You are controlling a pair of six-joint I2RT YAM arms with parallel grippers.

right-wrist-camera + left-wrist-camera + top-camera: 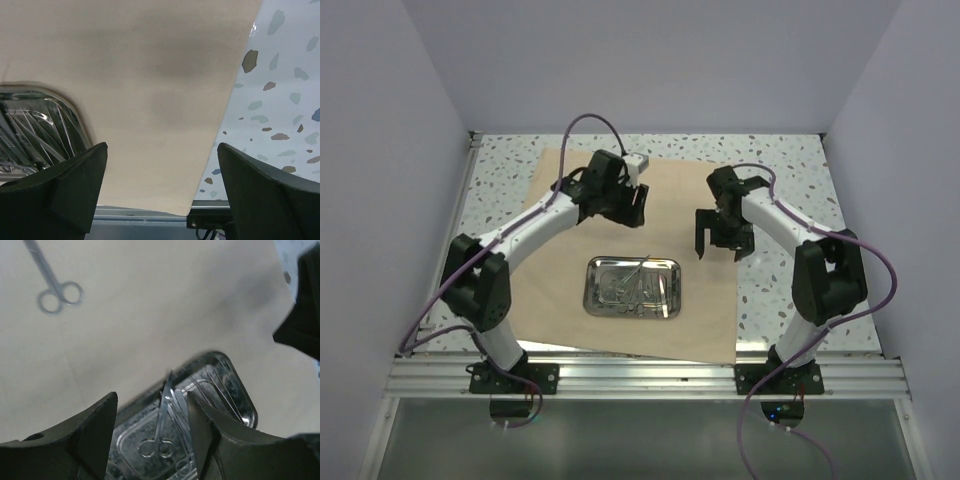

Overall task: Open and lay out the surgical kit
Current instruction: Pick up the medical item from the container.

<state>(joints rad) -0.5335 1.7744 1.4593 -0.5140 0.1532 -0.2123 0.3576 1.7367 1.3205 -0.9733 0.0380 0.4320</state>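
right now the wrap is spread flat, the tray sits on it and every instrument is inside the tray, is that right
Not every instrument: one pair of scissors lies on the wrap outside the tray, as the left wrist view shows. The rest holds: the wrap is spread flat, the tray sits on it and the other instruments are inside.

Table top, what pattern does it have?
The table top is white with dark speckles, clearest in the right wrist view.
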